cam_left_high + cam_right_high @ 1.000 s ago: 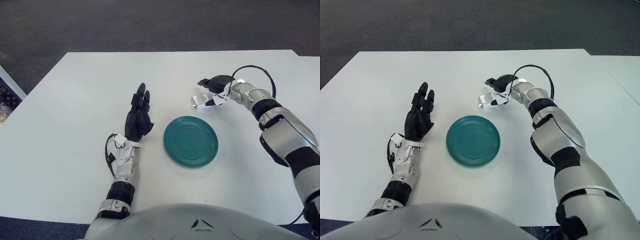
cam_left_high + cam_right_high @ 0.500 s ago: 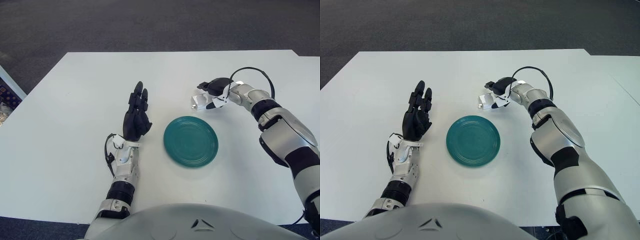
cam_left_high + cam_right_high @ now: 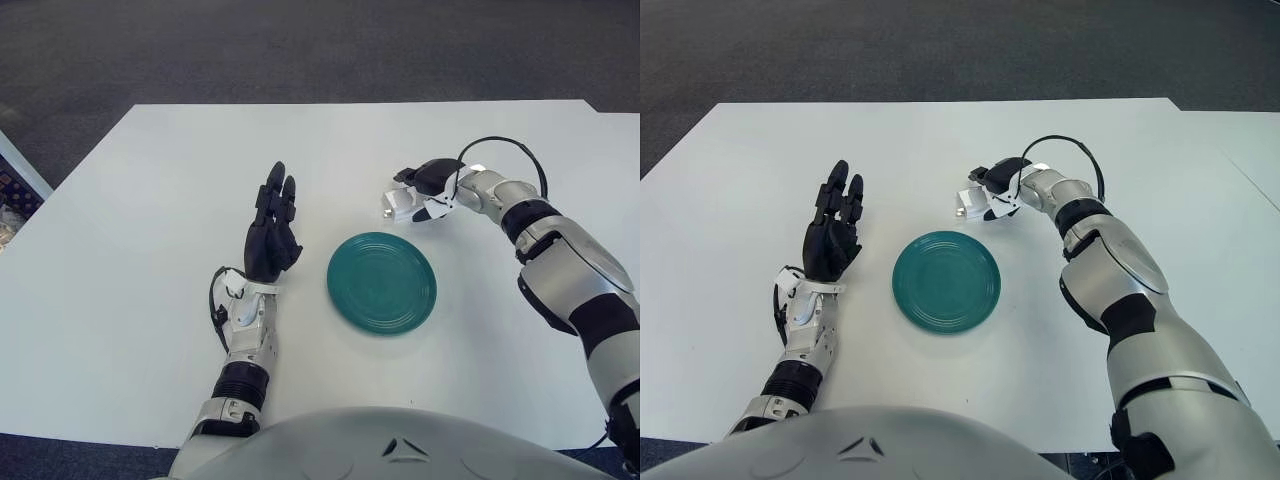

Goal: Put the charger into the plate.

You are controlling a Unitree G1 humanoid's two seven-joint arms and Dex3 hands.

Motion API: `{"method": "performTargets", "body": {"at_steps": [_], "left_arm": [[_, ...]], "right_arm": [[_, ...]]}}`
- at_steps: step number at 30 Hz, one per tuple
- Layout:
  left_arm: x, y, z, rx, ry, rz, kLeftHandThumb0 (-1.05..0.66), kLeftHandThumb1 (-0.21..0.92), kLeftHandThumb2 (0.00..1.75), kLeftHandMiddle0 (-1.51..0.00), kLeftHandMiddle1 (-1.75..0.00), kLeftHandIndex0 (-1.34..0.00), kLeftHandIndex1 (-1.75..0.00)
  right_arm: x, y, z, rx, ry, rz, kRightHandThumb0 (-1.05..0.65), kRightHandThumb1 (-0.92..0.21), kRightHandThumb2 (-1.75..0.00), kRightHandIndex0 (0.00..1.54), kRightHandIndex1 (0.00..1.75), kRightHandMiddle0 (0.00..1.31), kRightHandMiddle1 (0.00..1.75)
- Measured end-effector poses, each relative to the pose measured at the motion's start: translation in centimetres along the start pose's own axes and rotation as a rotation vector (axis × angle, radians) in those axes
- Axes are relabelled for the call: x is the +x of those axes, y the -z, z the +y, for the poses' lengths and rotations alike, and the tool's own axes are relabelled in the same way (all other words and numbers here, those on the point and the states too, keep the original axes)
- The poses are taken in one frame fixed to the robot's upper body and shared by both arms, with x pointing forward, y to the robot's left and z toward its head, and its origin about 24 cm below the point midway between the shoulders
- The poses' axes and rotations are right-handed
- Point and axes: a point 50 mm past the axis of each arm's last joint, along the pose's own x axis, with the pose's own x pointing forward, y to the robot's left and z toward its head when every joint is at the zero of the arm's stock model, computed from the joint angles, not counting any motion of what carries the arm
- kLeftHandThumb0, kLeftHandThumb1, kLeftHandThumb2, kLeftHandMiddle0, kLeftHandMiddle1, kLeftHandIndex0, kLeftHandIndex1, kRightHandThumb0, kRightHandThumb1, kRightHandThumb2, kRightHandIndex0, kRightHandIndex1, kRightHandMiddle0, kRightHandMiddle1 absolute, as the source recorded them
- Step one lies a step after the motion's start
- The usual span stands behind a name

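- The right hand's fingers [image 3: 432,172] are around the white charger [image 3: 399,205] in the upper right of the frame; a dark finger arches over its top and a white-tipped one shows at its right side, though whether the grip is closed on it cannot be told.
- The charger is a small white block lying on the white table [image 3: 150,200], its silvery end facing the left of the frame.
- It sits just above and a little right of the plate's top edge, near the plate but apart from it, not in it.
- The right hand [image 3: 420,190] reaches in from the right edge of the frame on a silver and black arm [image 3: 560,265], with a black cable [image 3: 505,142] looping above the wrist.
- The plate [image 3: 381,282] is round and teal, with faint rings, lying flat in the middle of the frame with nothing in it.
- The left hand [image 3: 272,228] shows left of the plate, well apart from the charger, held upright with its black fingers straight and close together, gripping nothing.
- Below that hand, the silver forearm [image 3: 243,340] runs down to the lower edge of the frame.
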Motion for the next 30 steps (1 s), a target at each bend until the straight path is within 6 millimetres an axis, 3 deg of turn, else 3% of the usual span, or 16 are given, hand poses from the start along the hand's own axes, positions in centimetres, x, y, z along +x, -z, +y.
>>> {"method": "performTargets", "body": {"at_steps": [23, 25, 26, 27, 28, 29, 30], "left_arm": [[0.1, 0.4, 0.3, -0.063, -0.041, 0.035, -0.93, 0.92, 0.78, -0.12, -0.01, 0.0, -0.53], [0.1, 0.4, 0.3, -0.064, -0.039, 0.035, -0.93, 0.92, 0.78, -0.12, 0.0, 0.0, -0.54], [0.1, 0.4, 0.3, -0.064, -0.038, 0.035, -0.93, 0.92, 0.77, -0.12, 0.0, 0.0, -0.54], [0.1, 0.4, 0.3, -0.065, -0.038, 0.035, -0.93, 0.92, 0.77, -0.12, 0.0, 0.0, -0.54], [0.1, 0.4, 0.2, -0.066, -0.038, 0.035, -0.92, 0.92, 0.77, -0.12, 0.0, 0.0, -0.55], [0.1, 0.4, 0.2, -0.07, -0.039, 0.036, -0.92, 0.92, 0.77, -0.12, 0.0, 0.0, -0.55], [0.0, 0.4, 0.2, -0.075, -0.042, 0.04, -0.92, 0.92, 0.76, -0.13, -0.01, 0.0, -0.56]], "right_arm": [[0.5, -0.8, 1.3, -0.021, 0.018, 0.02, -0.79, -0.92, -0.61, 0.36, 0.03, 0.0, 0.39], [0.6, -0.8, 1.4, -0.023, 0.023, 0.024, -0.78, -0.92, -0.59, 0.31, 0.8, 0.0, 0.72], [0.6, -0.8, 1.4, -0.023, 0.028, 0.027, -0.79, -0.92, -0.59, 0.37, 1.14, 0.0, 1.05], [0.6, -0.8, 1.5, -0.024, 0.033, 0.03, -0.79, -0.92, -0.58, 0.39, 1.26, 0.0, 1.17], [0.6, -0.9, 1.5, -0.024, 0.038, 0.033, -0.79, -0.92, -0.58, 0.46, 1.43, 0.1, 1.38], [0.6, -0.9, 1.6, -0.024, 0.048, 0.035, -0.79, -0.92, -0.58, 0.48, 1.5, 0.13, 1.45], [0.6, -0.9, 1.5, -0.025, 0.062, 0.037, -0.76, -0.92, -0.59, 0.56, 1.59, 0.27, 1.56]]}}
